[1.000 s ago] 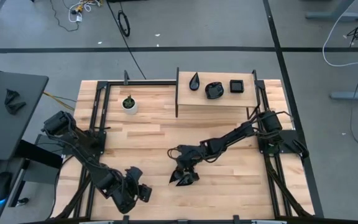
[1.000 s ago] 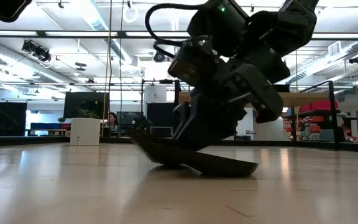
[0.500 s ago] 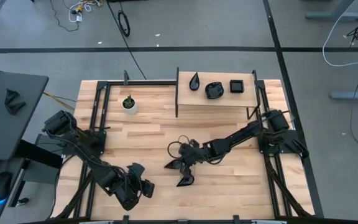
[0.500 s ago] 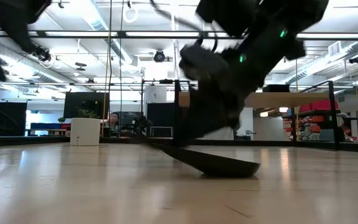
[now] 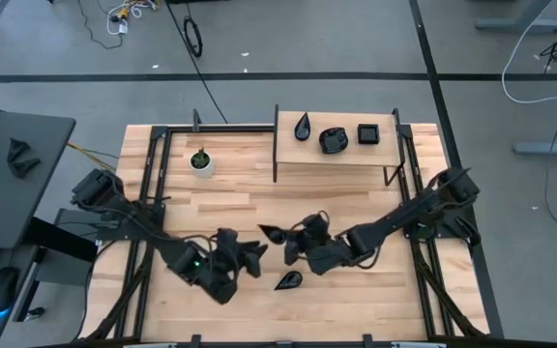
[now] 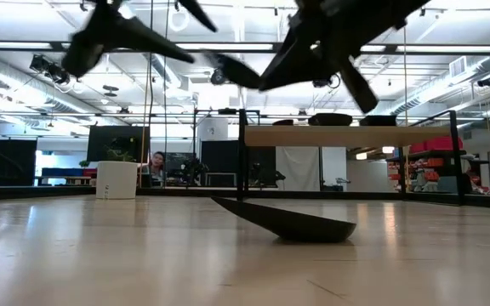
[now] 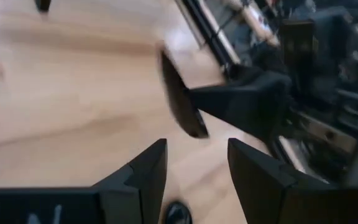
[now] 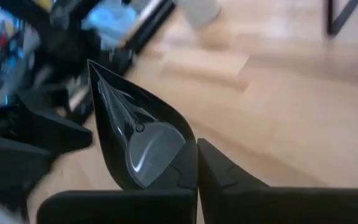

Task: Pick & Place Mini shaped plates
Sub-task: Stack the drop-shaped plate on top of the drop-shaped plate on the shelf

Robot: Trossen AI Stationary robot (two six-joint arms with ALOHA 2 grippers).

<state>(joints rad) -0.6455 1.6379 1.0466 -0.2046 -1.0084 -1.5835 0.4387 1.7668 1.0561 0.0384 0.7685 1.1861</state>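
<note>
- Teardrop plate (image 8: 138, 134) pinched by its edge in right end effector (image 5: 293, 244), lifted above mid-surface (image 5: 240, 203).
- Left end effector (image 5: 249, 259) spread, just beside, facing that plate.
- Second plate (image 5: 287, 281) lying near the front edge; three more on the shelf (image 5: 337, 155) at the back.
- Best kept slow and level: thin rim grip likely slippery; left arm best kept apart.

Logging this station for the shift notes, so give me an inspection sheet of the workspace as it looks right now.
Surface: wooden table, raised shelf at the back.
Job's things: teardrop plate held up; another plate on the table; three on the shelf.
Clutter: small plant pot.
Claws: right claw shut on the teardrop plate; left claw open, close beside it.
Cables: loose on the floor.
Surroundings: desk at left.
</note>
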